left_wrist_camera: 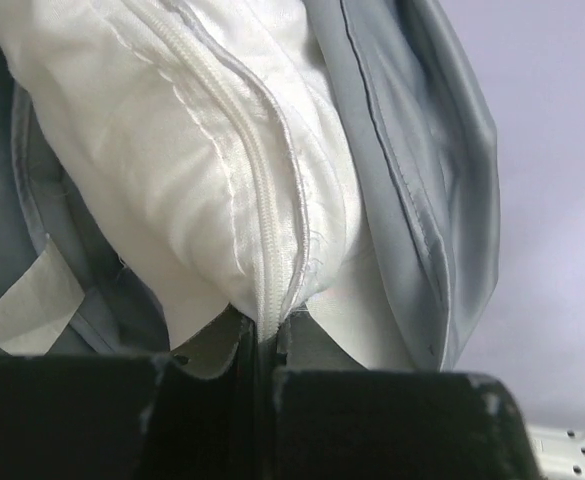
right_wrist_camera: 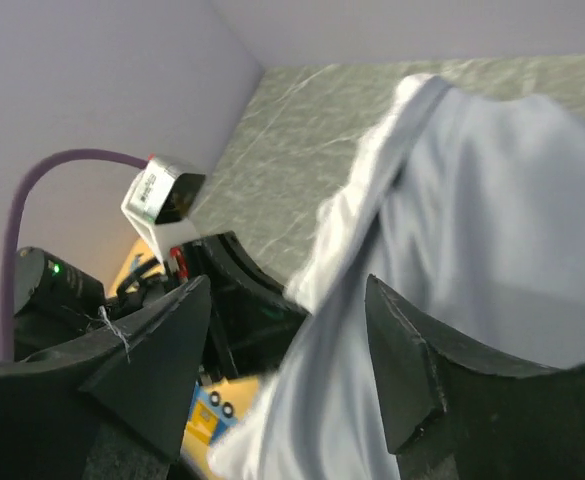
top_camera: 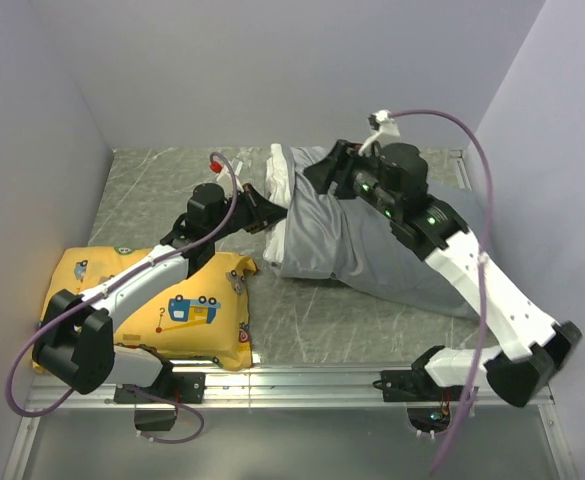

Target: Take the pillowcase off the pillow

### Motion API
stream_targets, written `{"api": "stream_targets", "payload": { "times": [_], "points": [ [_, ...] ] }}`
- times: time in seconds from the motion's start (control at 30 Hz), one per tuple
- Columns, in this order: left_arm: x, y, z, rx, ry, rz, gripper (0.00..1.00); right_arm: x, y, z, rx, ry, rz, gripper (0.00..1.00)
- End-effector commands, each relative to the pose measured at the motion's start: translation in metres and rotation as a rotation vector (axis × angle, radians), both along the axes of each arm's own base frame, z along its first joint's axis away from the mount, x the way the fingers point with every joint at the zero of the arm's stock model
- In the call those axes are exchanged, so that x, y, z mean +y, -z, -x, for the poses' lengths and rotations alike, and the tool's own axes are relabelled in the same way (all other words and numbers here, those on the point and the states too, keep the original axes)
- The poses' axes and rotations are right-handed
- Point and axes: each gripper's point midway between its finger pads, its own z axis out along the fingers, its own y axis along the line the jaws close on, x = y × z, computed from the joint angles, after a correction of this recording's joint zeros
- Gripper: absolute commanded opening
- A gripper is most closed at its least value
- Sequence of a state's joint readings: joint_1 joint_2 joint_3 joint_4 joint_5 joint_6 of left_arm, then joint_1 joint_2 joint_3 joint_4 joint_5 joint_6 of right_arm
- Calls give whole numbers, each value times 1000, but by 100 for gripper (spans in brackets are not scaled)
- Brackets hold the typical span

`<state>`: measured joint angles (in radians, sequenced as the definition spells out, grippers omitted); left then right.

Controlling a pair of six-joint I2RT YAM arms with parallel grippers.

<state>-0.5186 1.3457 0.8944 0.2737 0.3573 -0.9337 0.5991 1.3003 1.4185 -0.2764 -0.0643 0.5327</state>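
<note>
**Top external view.** Shows the pillowcase sprawled and wrinkled across the centre and right of the table, with most of the pillow inside it and only a white end poking out of the open mouth at upper centre. Puts the left gripper against that white end, at its left side in frame. Puts the right gripper at the grey rim of the mouth, just right of the white. Places a yellow cushion with vehicle prints at lower left, apart from the pillowcase and partly under the left arm.

**Left wrist view.** Fills most of the frame with the pillow, a white zip seam running down its middle. Shows the left gripper at bottom centre, pinched tight on the pillow along that seam. Wraps grey pillowcase around the pillow on the right and at far left, like an opened sack. Adds a pale label on the inner grey at lower left.

**Right wrist view.** Shows the right gripper with fingers spread wide apart and the pillowcase draped across the gap and filling the right half. Cannot tell whether either finger touches the cloth. Catches the left arm's camera box with its purple cable at left, a sliver of the yellow cushion at the bottom and bare table at the top.
</note>
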Motion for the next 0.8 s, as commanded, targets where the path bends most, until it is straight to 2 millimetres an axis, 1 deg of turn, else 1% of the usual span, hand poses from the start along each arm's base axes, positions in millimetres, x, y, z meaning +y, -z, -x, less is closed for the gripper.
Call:
{"api": "stream_targets", "payload": {
  "times": [0.0, 0.03, 0.07, 0.1, 0.13, 0.17, 0.2, 0.23, 0.27, 0.3, 0.33, 0.37, 0.4, 0.43, 0.47, 0.5, 0.53, 0.57, 0.6, 0.63, 0.67, 0.7, 0.73, 0.77],
  "points": [
    [3, -60, -12, -130, -65, 62, 0, -45, 32, 13, 44, 144, 150, 71],
    [4, -61, -13, -128, -71, 59, 0, -51, 42, 15, 60, 165, 172, 71],
    [5, -65, -15, -137, -80, 57, 0, -61, 62, 17, 89, 198, 207, 71],
    [5, -64, -14, -130, -81, 49, 0, -62, 71, 18, 102, 200, 220, 71],
    [6, -66, -15, -133, -85, 48, 0, -62, 79, 19, 112, 196, 230, 71],
    [4, -69, -16, -140, -81, 50, 0, -59, 84, 18, 116, 183, 233, 67],
    [3, -67, -17, -133, -77, 43, 0, -53, 93, 20, 130, 150, 241, 65],
    [1, -68, -15, -135, -63, 42, 0, -53, 96, 18, 135, 150, 245, 63],
    [1, -70, -18, -134, -67, 36, 0, -52, 101, 14, 146, 157, 262, 55],
    [4, -72, -20, -138, -75, 28, 0, -61, 104, 7, 149, 214, 285, 46],
    [6, -71, -20, -132, -82, 17, 0, -67, 106, 2, 157, 249, 303, 34],
    [11, -78, -19, -151, -90, 14, 0, -76, 112, -2, 180, 280, 323, 10],
    [20, -81, -22, -152, -114, 9, 0, -95, 114, -12, 198, 345, 315, 3],
    [28, -80, -24, -141, -133, -3, 0, -109, 115, -18, 208, 388, 309, 0],
    [36, -86, -22, -147, -143, 7, 0, -122, 118, -24, 214, 431, 307, 0],
    [45, -86, -22, -142, -160, 13, 0, -149, 118, -33, 230, 514, 302, 0],
    [62, -87, -29, -137, -200, 14, 0, -165, 119, -37, 237, 579, 313, 0],
    [72, -86, -26, -122, -219, 14, 0, -177, 121, -42, 247, 623, 318, 0],
    [91, -86, -31, -120, -271, 9, 0, -202, 124, -47, 264, 696, 313, 0],
    [102, -79, -32, -102, -300, 3, 0, -214, 130, -51, 288, 733, 316, 0],
    [114, -78, -31, -90, -328, 9, 0, -226, 135, -53, 306, 763, 305, 0],
    [138, -83, -30, -102, -381, 21, 0, -237, 140, -55, 321, 792, 287, 0],
    [149, -83, -29, -98, -407, 30, 0, -257, 145, -57, 338, 847, 271, 0],
    [158, -79, -22, -91, -423, 42, 0, -264, 155, -58, 354, 858, 259, 0]
  ]
}}
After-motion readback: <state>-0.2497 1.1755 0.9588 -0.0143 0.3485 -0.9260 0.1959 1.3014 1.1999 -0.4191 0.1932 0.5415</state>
